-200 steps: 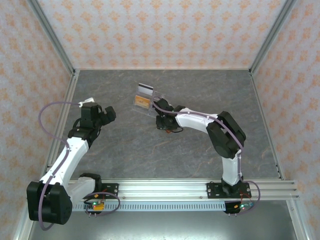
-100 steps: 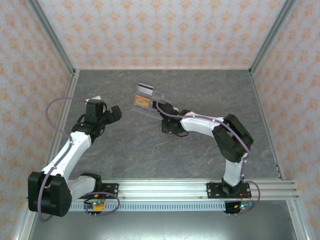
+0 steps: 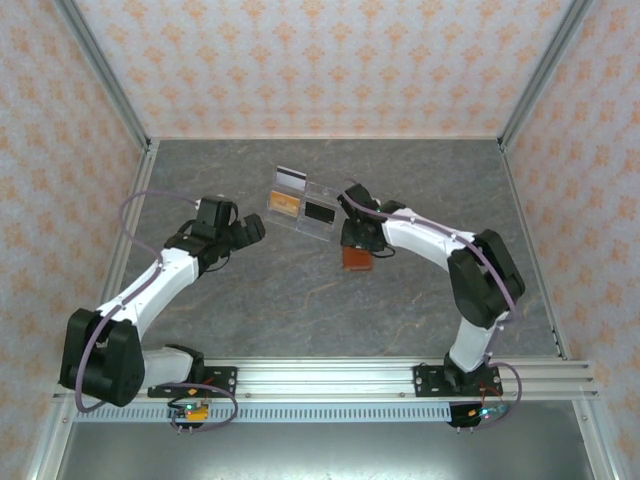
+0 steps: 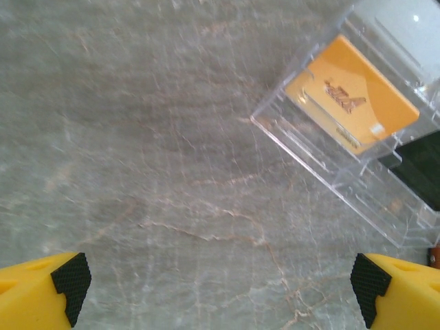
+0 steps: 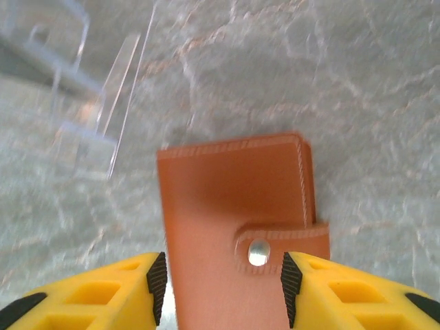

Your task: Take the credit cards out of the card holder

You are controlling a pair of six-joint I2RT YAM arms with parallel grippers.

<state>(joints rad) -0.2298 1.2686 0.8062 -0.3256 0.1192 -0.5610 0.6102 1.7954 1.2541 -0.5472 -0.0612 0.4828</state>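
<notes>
Brown leather card holder [image 5: 230, 199], folded shut w/ snap tab, lying beneath part-open R tool [image 5: 221, 280]; L tool [image 4: 216, 280] spread apart.

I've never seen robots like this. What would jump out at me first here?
A brown leather wallet sits beneath the yellow fingers of the right end effector. Nearby on the grey table, a clear plastic tray holds a bright orange card and a dark card. The left end effector hangs open over bare table.
</notes>
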